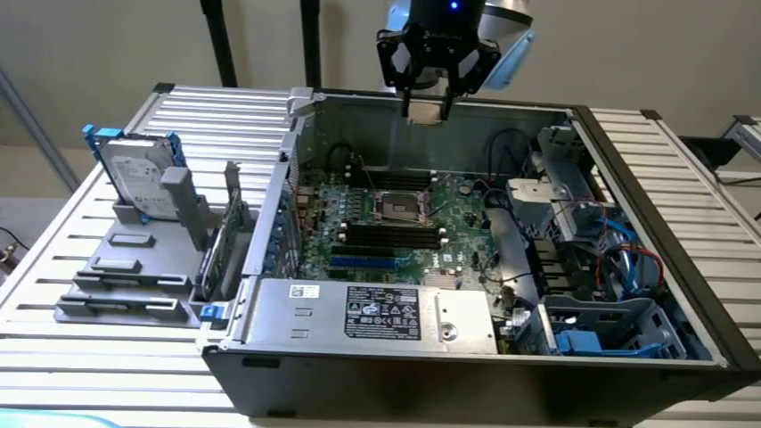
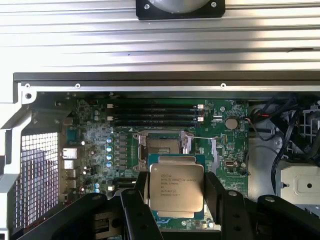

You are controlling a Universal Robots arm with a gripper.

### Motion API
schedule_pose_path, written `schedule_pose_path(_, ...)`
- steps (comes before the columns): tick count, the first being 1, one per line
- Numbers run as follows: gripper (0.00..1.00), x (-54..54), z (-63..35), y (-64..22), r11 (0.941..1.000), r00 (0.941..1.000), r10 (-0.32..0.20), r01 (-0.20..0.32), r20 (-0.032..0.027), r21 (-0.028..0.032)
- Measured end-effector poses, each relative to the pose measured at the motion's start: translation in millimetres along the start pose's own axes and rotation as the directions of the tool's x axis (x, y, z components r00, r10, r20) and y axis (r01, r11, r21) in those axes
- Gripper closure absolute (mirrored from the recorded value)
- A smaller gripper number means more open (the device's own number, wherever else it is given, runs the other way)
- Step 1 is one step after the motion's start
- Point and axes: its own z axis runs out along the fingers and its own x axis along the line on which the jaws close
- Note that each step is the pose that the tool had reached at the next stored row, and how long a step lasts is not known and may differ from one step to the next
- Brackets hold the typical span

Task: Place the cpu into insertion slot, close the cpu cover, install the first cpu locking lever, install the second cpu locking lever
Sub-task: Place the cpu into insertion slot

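My pincer [image 1: 429,105] is clamped on the cpu [image 2: 176,187], high above the insertion slot [image 2: 161,145], their edges parallel.

**Chip gripped above the open computer case**

At the centre of the frame, closest to the camera, a small flat square cpu [image 2: 176,186] with a silvery-grey metal top and printed lettering sits between the two black fingers [image 2: 140,202] of the gripper [image 2: 176,195]. One finger presses against each opposite side. Behind it, mid-frame, a green motherboard [image 2: 90,150] lies inside a grey metal computer case [image 2: 15,125]. The insertion slot [image 2: 161,145], a square dark socket with a silvery rim, shows just past the chip's far edge. Long black memory sticks [image 2: 152,112] lie in rows beyond the socket. A ribbed silvery table surface [image 2: 160,45] spans the far part of the frame.
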Motion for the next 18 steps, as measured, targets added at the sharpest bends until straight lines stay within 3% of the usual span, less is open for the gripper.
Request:
schedule_pose_path(6, 0.46, 2.4, 3.8, -0.4, 1.0, 1.0, 0.0, 0.0, 0.0001, 0.0003)
schedule_pose_path(12, 0.46, 22.6, 15.0, -2.2, 1.0, 1.0, 0.0, 0.0, 0.0003, 0.0)
schedule_pose_path(18, 0.46, 22.8, 25.8, -2.9, 1.0, 1.0, -0.004, 0.004, -0.0002, 0.0002)
